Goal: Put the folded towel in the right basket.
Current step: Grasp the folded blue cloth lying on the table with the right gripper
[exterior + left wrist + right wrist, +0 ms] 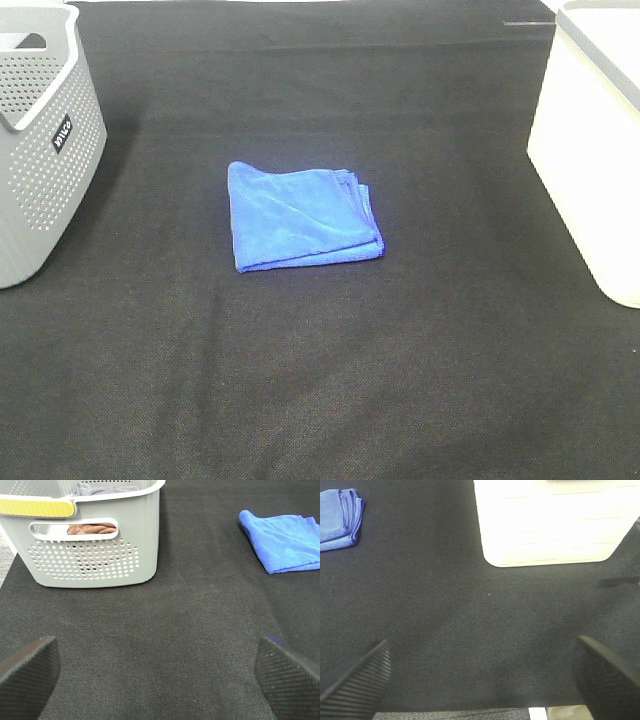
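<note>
A folded blue towel point(300, 216) lies flat on the black mat near the middle of the table. It also shows in the left wrist view point(284, 540) and the right wrist view point(339, 518). The right basket point(592, 140) is white and stands at the right edge; its wall shows in the right wrist view point(550, 522). My left gripper point(157, 677) is open and empty above bare mat, well short of the towel. My right gripper point(480, 677) is open and empty above bare mat in front of the white basket. Neither gripper shows in the high view.
A grey perforated basket point(40, 140) stands at the left edge; in the left wrist view point(95, 535) it holds brown and grey cloths. The black mat point(320, 380) covers the table.
</note>
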{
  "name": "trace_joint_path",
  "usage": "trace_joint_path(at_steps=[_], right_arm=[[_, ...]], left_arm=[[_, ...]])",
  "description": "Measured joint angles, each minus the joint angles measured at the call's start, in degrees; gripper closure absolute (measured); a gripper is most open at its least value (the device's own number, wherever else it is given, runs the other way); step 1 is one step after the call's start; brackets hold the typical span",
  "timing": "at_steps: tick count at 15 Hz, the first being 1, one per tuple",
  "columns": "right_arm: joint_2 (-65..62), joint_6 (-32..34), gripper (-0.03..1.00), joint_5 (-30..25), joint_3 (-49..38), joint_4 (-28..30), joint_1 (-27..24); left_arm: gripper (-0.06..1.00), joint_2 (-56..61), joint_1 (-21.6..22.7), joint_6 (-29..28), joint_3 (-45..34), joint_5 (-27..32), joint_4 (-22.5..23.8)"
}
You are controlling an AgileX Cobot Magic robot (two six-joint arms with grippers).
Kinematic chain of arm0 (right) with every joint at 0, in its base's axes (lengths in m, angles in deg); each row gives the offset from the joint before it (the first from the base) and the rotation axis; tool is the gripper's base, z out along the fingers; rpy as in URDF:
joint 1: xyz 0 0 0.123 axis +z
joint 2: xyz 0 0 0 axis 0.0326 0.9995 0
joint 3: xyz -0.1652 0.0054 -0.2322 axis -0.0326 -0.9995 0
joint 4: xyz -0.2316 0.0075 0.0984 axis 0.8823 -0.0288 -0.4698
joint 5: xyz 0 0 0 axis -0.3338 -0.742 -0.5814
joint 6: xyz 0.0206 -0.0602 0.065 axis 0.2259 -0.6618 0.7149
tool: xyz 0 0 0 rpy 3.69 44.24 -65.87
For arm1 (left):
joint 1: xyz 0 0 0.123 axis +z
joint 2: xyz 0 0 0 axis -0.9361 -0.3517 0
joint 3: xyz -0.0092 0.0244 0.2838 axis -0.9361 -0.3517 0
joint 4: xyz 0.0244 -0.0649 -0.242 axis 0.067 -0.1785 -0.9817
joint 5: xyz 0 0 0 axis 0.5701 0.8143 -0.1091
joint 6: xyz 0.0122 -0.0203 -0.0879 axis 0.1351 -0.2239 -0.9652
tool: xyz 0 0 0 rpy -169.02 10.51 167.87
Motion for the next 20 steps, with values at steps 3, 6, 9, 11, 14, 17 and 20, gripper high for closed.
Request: trace_joint_path(at_steps=[3,6,9,11,14,17,20], right_arm=[[0.00,0.00,0.02,0.00,0.00,0.00,0.00],[0.00,0.00,0.02,0.00,0.00,0.00,0.00],[0.00,0.00,0.02,0.00,0.00,0.00,0.00],[0.00,0.00,0.02,0.00,0.00,0.00,0.00],[0.00,-0.23,0.02,0.00,0.00,0.69,0.00],[3.15,0.06,0.02,-0.34,1.38,1.38,0.00],[26.24,0.57,0.02,-3.72,17.53,-2.81,0.00]], left_arm=[[-0.04,0.00,0.00,0.00,0.00,0.00,-0.06],[-0.04,0.00,0.00,0.00,0.00,0.00,-0.06],[-0.04,0.00,0.00,0.00,0.00,0.00,-0.06],[-0.04,0.00,0.00,0.00,0.00,0.00,-0.06],[-0.04,0.00,0.00,0.00,0.00,0.00,-0.06],[-0.04,0.00,0.00,0.00,0.00,0.00,-0.06],[-0.04,0.00,0.00,0.00,0.00,0.00,-0.06]])
